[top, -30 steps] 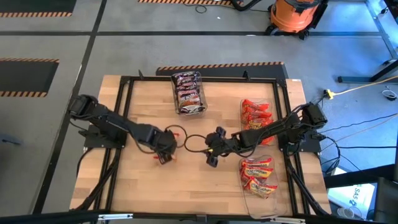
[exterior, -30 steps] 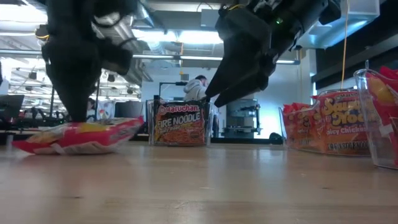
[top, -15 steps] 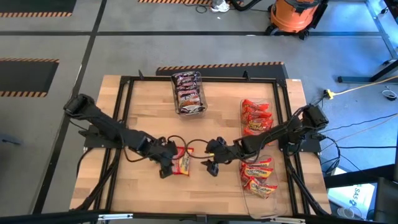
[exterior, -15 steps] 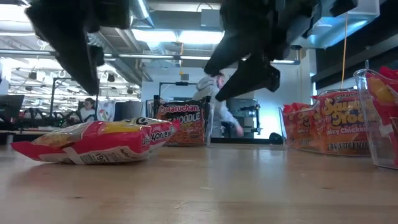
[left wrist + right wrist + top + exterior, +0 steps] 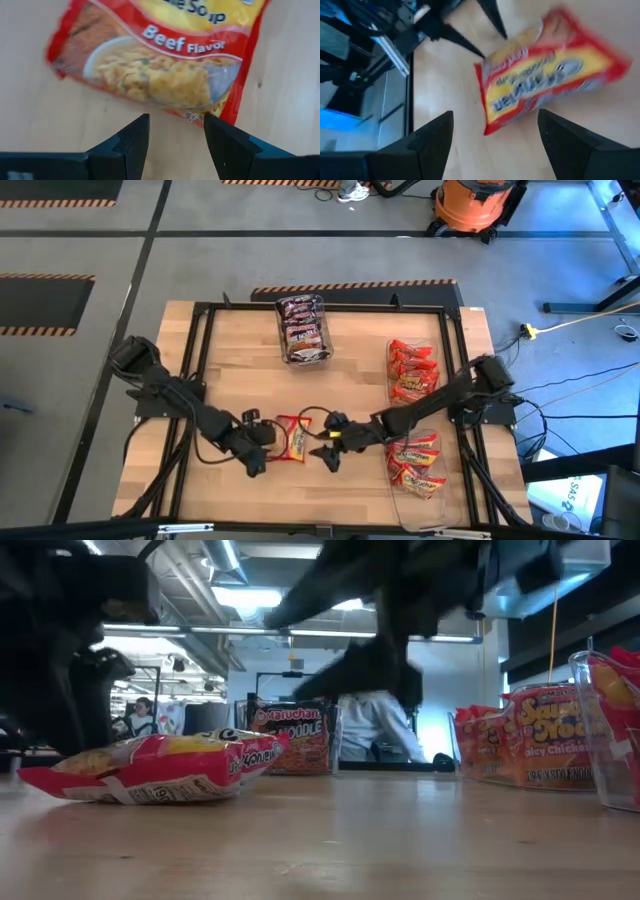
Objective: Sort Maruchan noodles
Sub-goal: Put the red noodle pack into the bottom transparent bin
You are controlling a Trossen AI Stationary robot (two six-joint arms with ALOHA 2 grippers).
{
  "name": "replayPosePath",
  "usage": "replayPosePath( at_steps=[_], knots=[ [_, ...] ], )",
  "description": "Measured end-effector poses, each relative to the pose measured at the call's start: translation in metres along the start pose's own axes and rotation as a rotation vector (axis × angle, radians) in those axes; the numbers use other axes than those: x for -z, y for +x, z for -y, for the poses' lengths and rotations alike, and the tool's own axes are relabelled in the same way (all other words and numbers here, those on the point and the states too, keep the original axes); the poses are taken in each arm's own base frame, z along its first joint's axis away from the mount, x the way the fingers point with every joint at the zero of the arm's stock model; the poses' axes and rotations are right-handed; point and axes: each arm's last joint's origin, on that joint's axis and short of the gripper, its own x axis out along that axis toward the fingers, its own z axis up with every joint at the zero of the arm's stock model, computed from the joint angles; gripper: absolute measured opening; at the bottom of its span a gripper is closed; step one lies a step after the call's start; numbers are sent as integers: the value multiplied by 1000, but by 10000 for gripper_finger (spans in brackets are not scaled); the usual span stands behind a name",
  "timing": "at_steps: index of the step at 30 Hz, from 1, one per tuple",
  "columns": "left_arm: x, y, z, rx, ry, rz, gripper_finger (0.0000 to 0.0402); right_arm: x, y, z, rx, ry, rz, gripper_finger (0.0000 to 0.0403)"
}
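One red-and-yellow Maruchan noodles packet (image 5: 293, 438) lies flat on the wooden table, near the middle toward the near edge; the low view shows it too (image 5: 150, 770). My left gripper (image 5: 175, 125) stands open just left of the packet, whose near edge lies right ahead of the fingertips. My right gripper (image 5: 495, 125) stands open a little to the packet's right (image 5: 545, 95), pointing at it. Neither gripper holds anything. In the high view the left gripper (image 5: 264, 444) and the right gripper (image 5: 323, 448) flank the packet.
Three clear bins stand on the table: dark packets at the far middle (image 5: 303, 330), red packets at the right (image 5: 412, 368), yellow-orange packets at the near right (image 5: 415, 465). A black frame (image 5: 200, 315) borders the table. A person moves in the room beyond (image 5: 375, 730).
My left gripper has swung toward the table's near edge and come off the packet it stood over, so the packet now lies in plain sight. My right gripper has gone toward the near edge and rolled. Both stay open.
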Motion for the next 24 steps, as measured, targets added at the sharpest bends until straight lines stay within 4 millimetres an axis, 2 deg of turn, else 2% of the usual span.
replayPosePath(
  at_steps=[4, 10, 24],
  knots=[
    [1, 10, 4, 17, 16, 22, 185, 11, 24, 14, -6, 98, -10, 269],
    [1, 22, 9, 26, 43, 41, 185, 15, 42, 34, 53, 249, -5, 269],
    [-1, 28, 10, 21, 51, 65, 185, 6, 43, 32, 35, 227, 115, 269]
  ],
)
